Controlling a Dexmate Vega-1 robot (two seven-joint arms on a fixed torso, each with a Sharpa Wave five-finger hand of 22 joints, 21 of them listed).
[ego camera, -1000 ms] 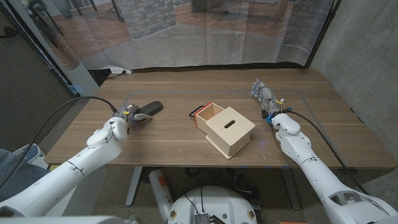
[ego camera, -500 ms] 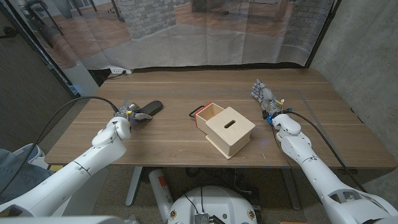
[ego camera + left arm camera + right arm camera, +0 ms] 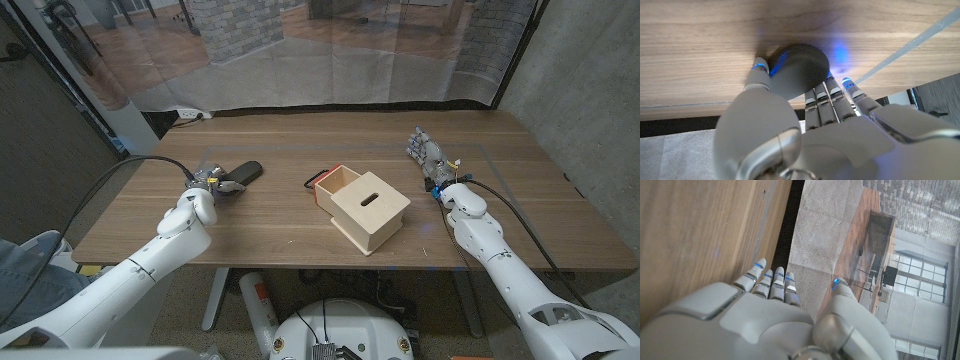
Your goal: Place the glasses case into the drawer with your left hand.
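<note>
Wood-grain table (image 3: 300, 215) runs wide under both our arms, with a translucent curtain and a brick pillar behind its far edge. On the left side lies the dark glasses case (image 3: 241, 174), a flattened oval lying on the bare wood, and our left hand (image 3: 208, 182) is right at its near end; in the left wrist view the fingers (image 3: 826, 102) reach along one side of the case (image 3: 799, 70) and the thumb along the other, so the hand looks to be closing around it — though we cannot tell whether it grips firmly or only touches. At mid-table sits the pale wooden box (image 3: 370, 211) with a slot in its lid, and its drawer (image 3: 336, 183) is pulled open toward the far left, black handle at the front. Our right hand (image 3: 428, 158) stands on the right, well apart from the box, fingers extended together and holding nothing. We judge the weak point to be the grasp: the case is smooth and rounded, so a shallow pinch at one end could let it pivot or squirt out as we lift. The drawer opening also looks little bigger than the case — a skewed approach could catch the rim or shove the light box along the table.
</note>
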